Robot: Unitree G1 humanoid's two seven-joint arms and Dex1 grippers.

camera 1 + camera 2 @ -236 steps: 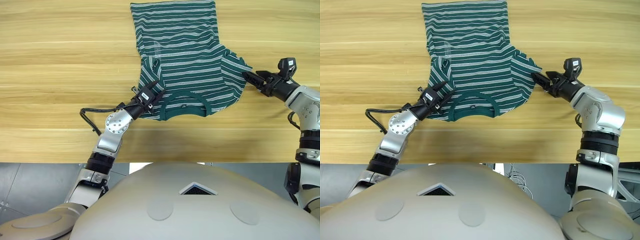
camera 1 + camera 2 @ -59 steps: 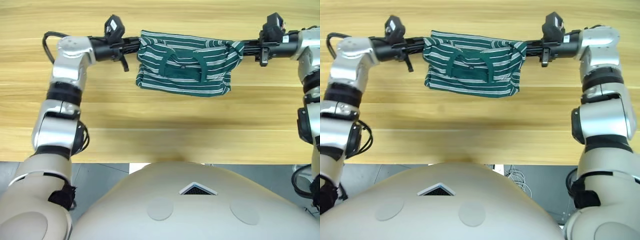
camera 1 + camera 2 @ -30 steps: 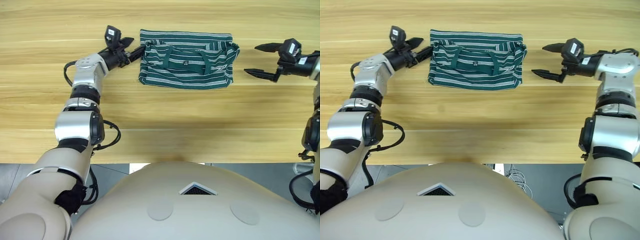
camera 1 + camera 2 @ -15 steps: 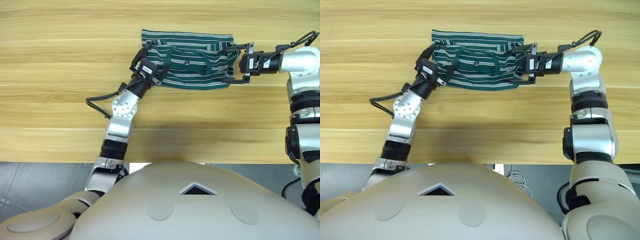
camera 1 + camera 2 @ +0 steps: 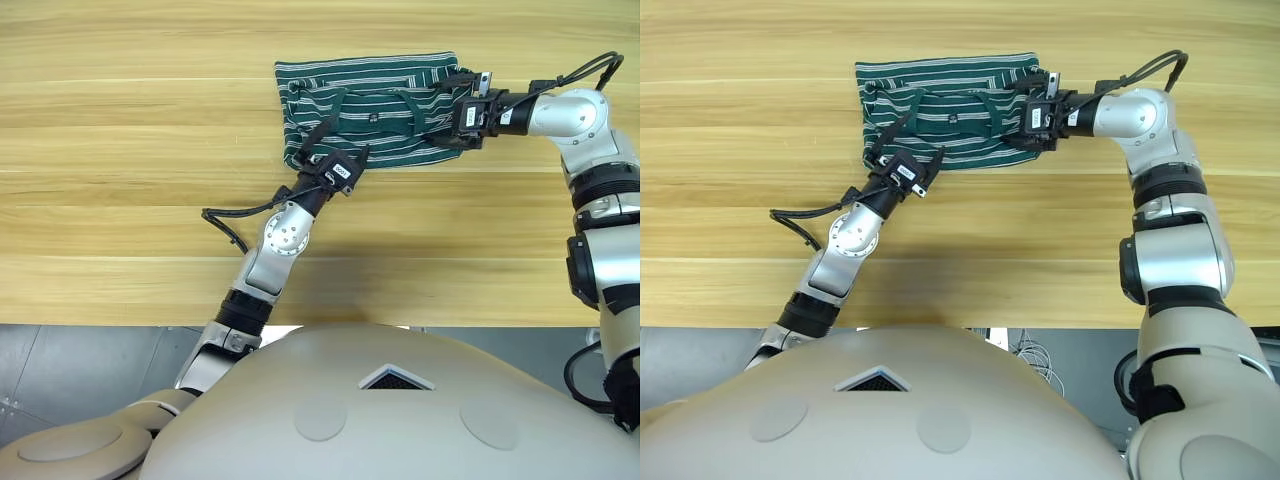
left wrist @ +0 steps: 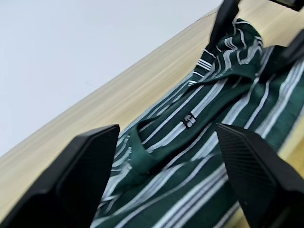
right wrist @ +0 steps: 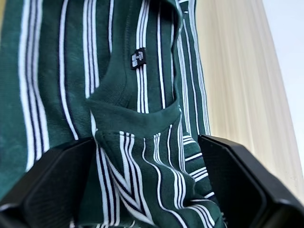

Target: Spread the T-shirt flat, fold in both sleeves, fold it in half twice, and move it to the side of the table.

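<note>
The green striped T-shirt (image 5: 375,105) lies folded into a wide rectangle on the far middle of the wooden table (image 5: 120,200), collar (image 5: 375,120) facing up. My left gripper (image 5: 325,150) is open at the shirt's near left corner, its fingers (image 6: 80,175) spread wide with the striped cloth (image 6: 190,156) between them. At the shirt's right edge my right gripper (image 5: 447,112) is also open. Its fingers (image 7: 52,180) straddle the folded cloth and collar (image 7: 137,114). Neither pair of fingers has closed on the fabric.
Bare wood stretches to the left and right of the shirt and toward the front edge (image 5: 120,325). A black cable (image 5: 225,215) loops off my left forearm just above the tabletop.
My left gripper has slid right along the shirt's near edge toward the middle. The right gripper has pushed in over the right edge. The shirt has been folded over into a rectangle.
</note>
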